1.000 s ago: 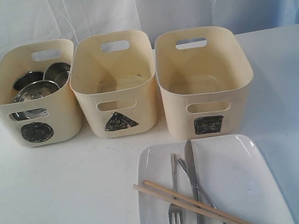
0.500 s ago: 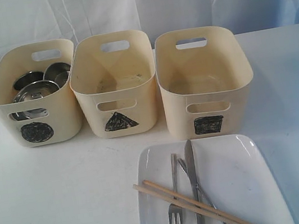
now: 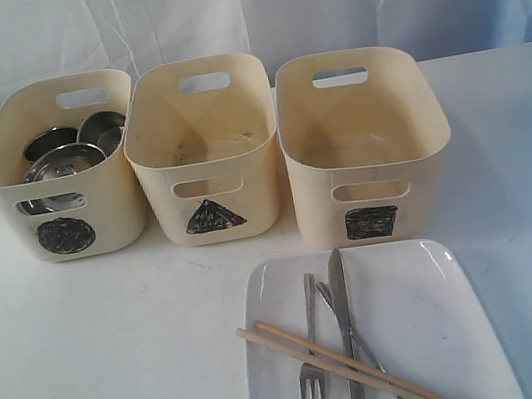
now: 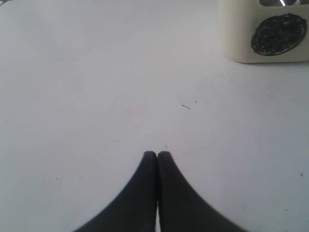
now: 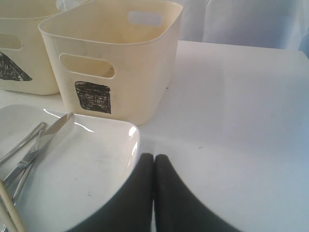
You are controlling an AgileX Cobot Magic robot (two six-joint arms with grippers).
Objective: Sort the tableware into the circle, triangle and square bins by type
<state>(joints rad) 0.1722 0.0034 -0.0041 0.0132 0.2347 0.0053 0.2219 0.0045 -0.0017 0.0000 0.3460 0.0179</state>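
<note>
At the left gripper (image 4: 157, 153), black fingers pressed tip to tip, nothing between them, low over the bare white table (image 4: 96, 72); further out and off to one side, a corner of the circle bin (image 4: 236, 34) with its scribbled black mark. At the right gripper (image 5: 154, 157), fingers likewise closed together and empty, hanging by a rounded corner of the large white rounded-square plate (image 5: 87, 164); contact with it impossible to tell. Just beyond that corner, the square bin (image 5: 130, 72), then the triangle bin (image 5: 29, 53) beside it. In the exterior view, three cream tubs in a row across the table: circle at left, triangle in the middle, square at right, sides close together. Inside the circle bin, stacked steel bowls (image 3: 63, 163) with what looks like a steel mug (image 3: 105, 127) behind them. On the plate, just in front of the square bin: steel fork (image 3: 311, 354) with tines toward the near edge, knife (image 3: 343, 319) just beside it, tip toward the square bin, spoon (image 3: 362, 346) angled under the knife, and wooden chopsticks (image 3: 288, 338) laid slantwise across all three, ends reaching the plate's left edge.
</note>
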